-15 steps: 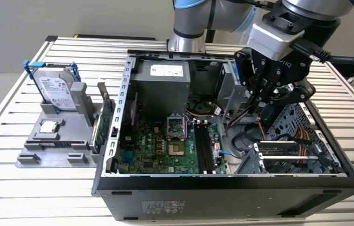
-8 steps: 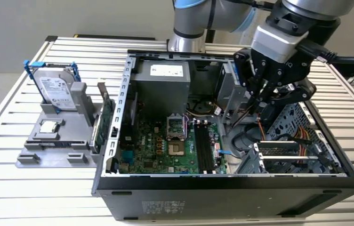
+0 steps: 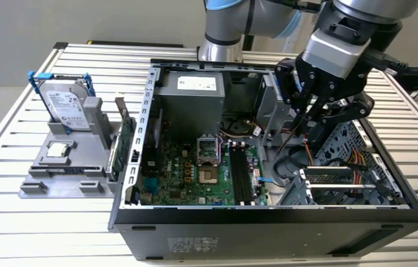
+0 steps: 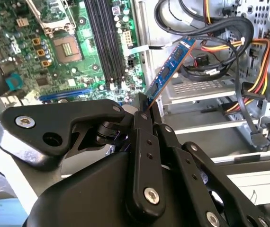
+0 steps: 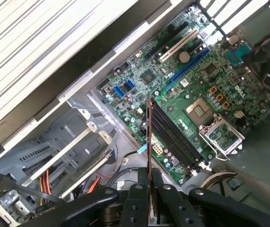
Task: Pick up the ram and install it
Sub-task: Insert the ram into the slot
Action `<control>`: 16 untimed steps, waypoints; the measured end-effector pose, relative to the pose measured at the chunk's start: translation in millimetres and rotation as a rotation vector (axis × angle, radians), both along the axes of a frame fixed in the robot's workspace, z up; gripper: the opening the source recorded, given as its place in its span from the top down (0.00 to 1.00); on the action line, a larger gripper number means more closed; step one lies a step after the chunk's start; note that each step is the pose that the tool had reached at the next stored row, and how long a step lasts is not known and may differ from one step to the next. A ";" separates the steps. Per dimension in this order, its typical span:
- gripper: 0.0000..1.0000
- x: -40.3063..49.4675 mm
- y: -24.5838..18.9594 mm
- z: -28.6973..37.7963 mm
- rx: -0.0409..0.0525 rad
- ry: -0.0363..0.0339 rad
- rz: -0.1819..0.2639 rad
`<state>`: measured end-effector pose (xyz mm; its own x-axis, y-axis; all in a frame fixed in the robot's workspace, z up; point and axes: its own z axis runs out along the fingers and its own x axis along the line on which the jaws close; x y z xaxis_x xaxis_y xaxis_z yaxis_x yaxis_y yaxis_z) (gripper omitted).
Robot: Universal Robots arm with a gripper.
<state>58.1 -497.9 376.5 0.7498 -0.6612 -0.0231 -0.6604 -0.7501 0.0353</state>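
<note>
Your hand [image 4: 142, 111] grips one ram [image 4: 170, 71] over the computer case [image 3: 268, 233]: edge-on in the first wrist view, blue-faced in the second wrist view.

The arm [image 3: 224, 33] had that usual silver-grey tube look, with pale blue caps on the joints and a thick black cable [image 3: 406, 68] running off the wrist. The gripper [image 3: 307, 118] was all matte black, chunky linkage bars pinned together. In the second wrist view, silver screw heads [image 4: 151, 193] sat at the pivots, and one fat rounded link [image 4: 64, 130] carried a shiny bolt.
</note>
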 end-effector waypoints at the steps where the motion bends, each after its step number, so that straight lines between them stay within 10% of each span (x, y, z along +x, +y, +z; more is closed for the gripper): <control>1: 1.00 0.0 0.0 0.0 -0.0004 0.0000 0.011; 16: 1.00 0.0 0.1 0.0 -0.0042 -0.0001 0.197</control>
<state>58.1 -497.8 376.5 0.8650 -0.5014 -0.0206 -0.5005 -0.8649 0.0387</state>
